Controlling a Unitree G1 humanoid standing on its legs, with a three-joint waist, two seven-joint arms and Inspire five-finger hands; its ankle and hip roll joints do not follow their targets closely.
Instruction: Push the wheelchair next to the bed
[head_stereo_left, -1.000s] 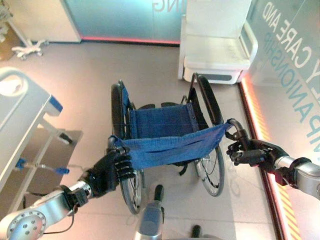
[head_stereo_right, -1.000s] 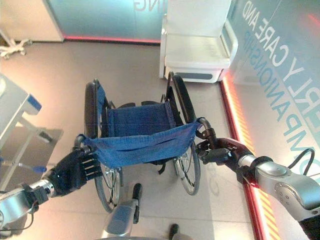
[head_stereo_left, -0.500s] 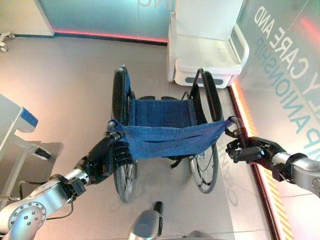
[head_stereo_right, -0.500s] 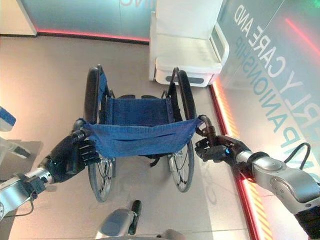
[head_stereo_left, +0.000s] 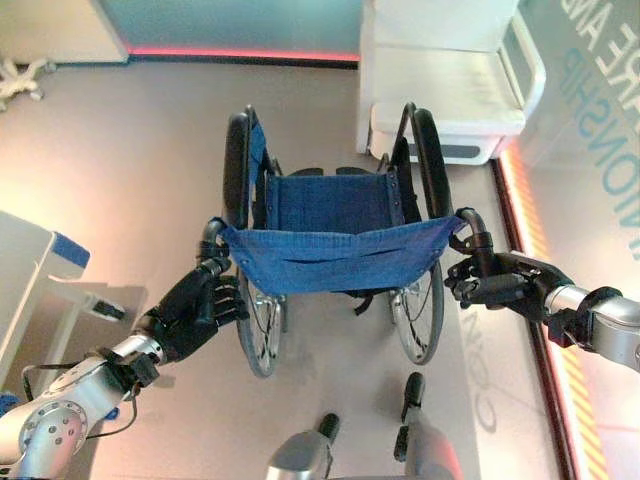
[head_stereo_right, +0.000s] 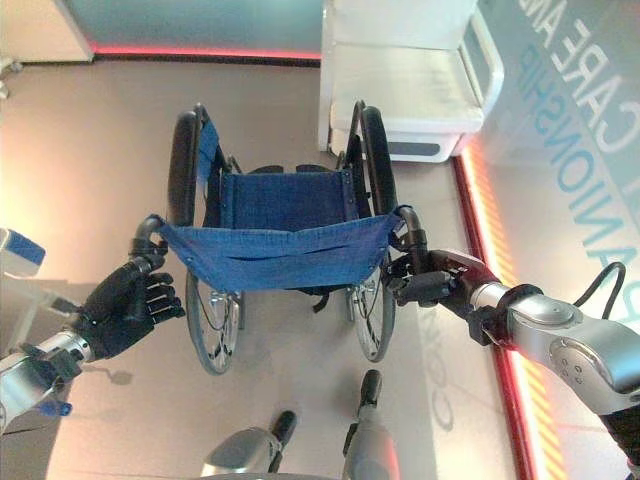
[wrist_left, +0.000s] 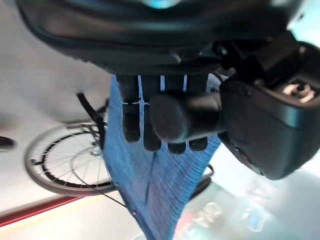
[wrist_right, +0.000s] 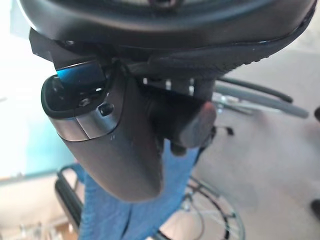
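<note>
The wheelchair (head_stereo_left: 335, 250) stands mid-floor, squarer to the robot than half a second ago, its blue sling back (head_stereo_left: 335, 258) stretched level between the two push handles. The left hand (head_stereo_left: 195, 310), which a moment earlier sat high against the left push handle (head_stereo_left: 212, 238), now reaches it from lower down at 8 o'clock, fingers curled just below the grip. The right hand (head_stereo_left: 490, 285) keeps its closed grasp on the right push handle (head_stereo_left: 472, 228) at 3 o'clock. The corner of the bed (head_stereo_left: 35, 280), white with a blue bumper, shows at 9 o'clock, well apart from the chair's left wheel (head_stereo_left: 255, 330). A white seat (head_stereo_left: 450, 95) stands at 1 o'clock, just beyond the right armrest (head_stereo_left: 430, 165). A glowing red floor strip (head_stereo_left: 545, 340) runs along the lettered glass wall (head_stereo_left: 600, 130) at 3 o'clock, near the right wheel (head_stereo_left: 420, 320).
</note>
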